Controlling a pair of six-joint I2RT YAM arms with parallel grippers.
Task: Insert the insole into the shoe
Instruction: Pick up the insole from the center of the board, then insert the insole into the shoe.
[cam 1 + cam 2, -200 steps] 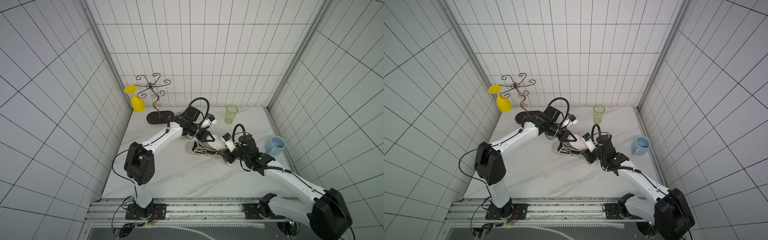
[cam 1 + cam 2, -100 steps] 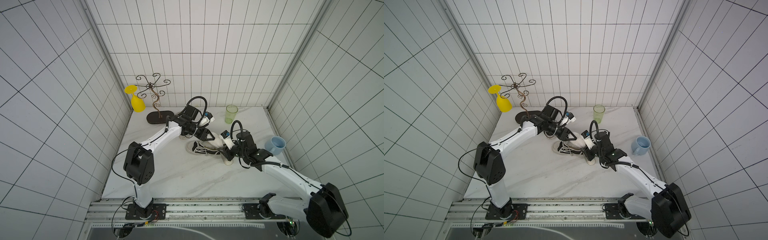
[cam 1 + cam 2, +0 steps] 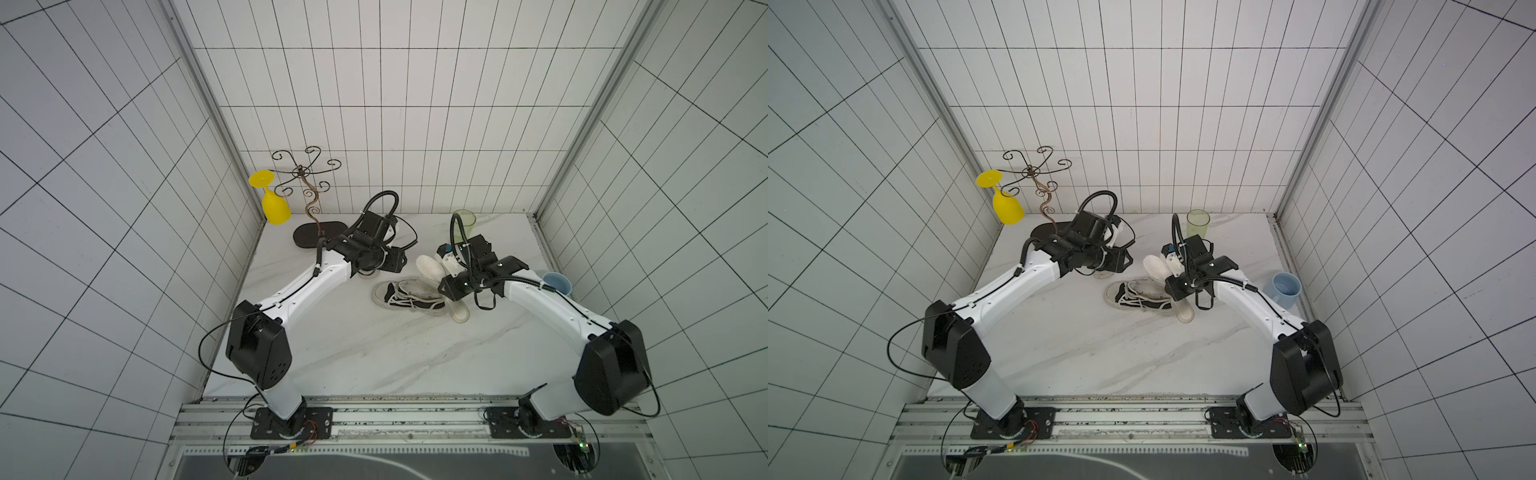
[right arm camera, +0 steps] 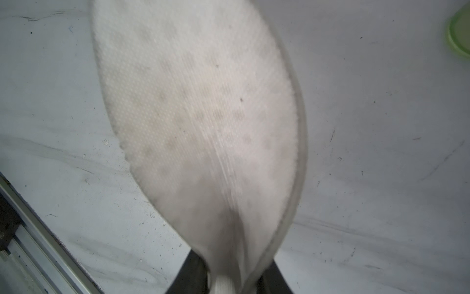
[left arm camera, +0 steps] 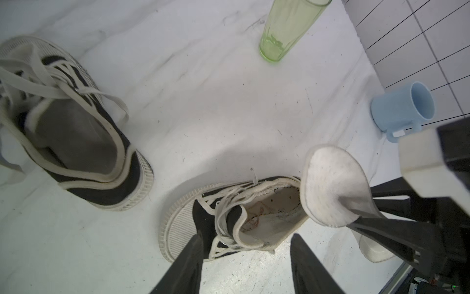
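A black-and-white shoe [image 3: 409,297] [image 3: 1138,297] lies on its side mid-table, its opening [image 5: 274,206] empty. The white insole [image 3: 430,268] [image 5: 330,188] [image 4: 203,114] hangs bent in the air just above the shoe's heel end. My right gripper [image 4: 232,259] is shut on the middle of the insole. My left gripper [image 5: 246,236] stands open just short of the shoe's side, nothing between its black fingers [image 5: 190,264]. In both top views the left wrist hides those fingers.
A second sneaker [image 5: 76,142] with a grey lining sits beside the left arm. The insole's lower end hangs by the shoe's heel. Green glass [image 3: 464,224] and a wire rack [image 3: 309,195] with a yellow goblet [image 3: 274,205] stand along the back, a blue mug at the right edge.
My left gripper has opened and drawn back a little from the shoe. My right arm has carried the insole up and toward the back, over the shoe's heel.
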